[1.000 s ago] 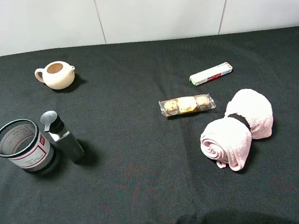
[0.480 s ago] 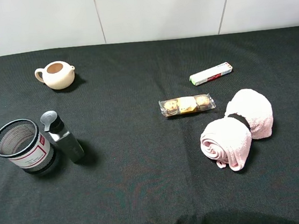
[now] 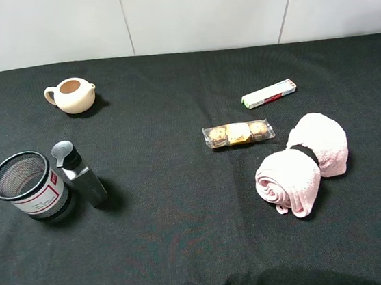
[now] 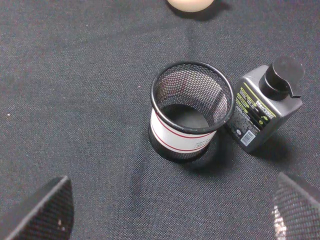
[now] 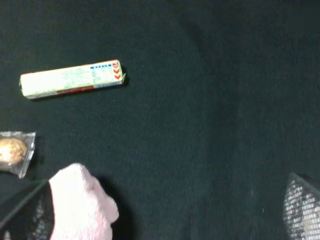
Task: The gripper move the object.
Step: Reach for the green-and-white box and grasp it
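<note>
My right end effector (image 5: 162, 210) hangs above the right side of the tabletop (image 3: 187, 232), fingers spread wide with nothing between them. The slim white box (image 3: 269, 93) with a green end lies flat at the far right. It is just beyond the clear packet of biscuits (image 3: 238, 133) and not touching it. The rolled pink towel (image 3: 301, 163) sits nearer. My left end effector (image 4: 170, 210) is also spread open and empty, above the mesh cup (image 4: 191, 117) and grey bottle (image 4: 265, 107) at the near left.

Matt black cloth (image 3: 188, 239), metal mesh cup (image 3: 40, 198), fluffy towel (image 3: 292, 177), card box (image 3: 268, 94)
</note>
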`<action>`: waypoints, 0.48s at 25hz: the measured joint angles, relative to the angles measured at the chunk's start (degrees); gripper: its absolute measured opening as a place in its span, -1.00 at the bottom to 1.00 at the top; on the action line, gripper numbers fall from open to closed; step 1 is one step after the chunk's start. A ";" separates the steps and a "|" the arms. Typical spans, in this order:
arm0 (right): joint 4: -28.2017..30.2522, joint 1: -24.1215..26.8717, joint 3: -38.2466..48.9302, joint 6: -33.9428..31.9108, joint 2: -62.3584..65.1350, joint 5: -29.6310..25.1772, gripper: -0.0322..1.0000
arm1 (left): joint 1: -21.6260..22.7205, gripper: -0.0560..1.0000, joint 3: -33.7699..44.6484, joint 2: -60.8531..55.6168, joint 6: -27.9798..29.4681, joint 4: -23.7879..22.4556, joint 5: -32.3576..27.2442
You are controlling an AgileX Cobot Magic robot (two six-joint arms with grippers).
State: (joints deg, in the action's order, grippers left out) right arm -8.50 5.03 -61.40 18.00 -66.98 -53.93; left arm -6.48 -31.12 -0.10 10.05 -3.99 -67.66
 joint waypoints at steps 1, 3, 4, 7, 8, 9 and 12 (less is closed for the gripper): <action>-0.18 0.00 -1.11 0.74 -1.50 0.00 0.41 | 0.00 0.68 0.00 0.00 0.00 0.00 0.00; -0.58 0.00 -2.98 1.94 -4.10 0.00 0.41 | 0.00 0.68 0.00 0.00 0.00 0.00 0.00; -0.82 0.00 -3.98 2.34 -5.43 0.00 0.41 | 0.00 0.68 0.00 0.00 0.00 0.00 0.00; -1.93 0.00 -6.65 3.92 -9.16 0.05 0.41 | 0.00 0.68 0.00 0.00 0.00 0.00 0.00; -2.34 0.00 -7.47 4.45 -10.38 0.05 0.41 | 0.00 0.68 0.00 0.00 0.00 0.00 0.00; -2.86 0.00 -8.12 5.24 -11.40 0.05 0.41 | 0.00 0.68 0.00 0.00 0.00 0.00 0.00; -3.97 -0.05 -10.18 7.69 -15.01 0.05 0.41 | 0.00 0.68 0.00 0.00 0.00 0.00 0.00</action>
State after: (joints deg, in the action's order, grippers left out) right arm -12.48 4.97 -71.58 25.69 -82.00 -53.87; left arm -6.48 -31.12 -0.10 10.05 -3.99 -67.66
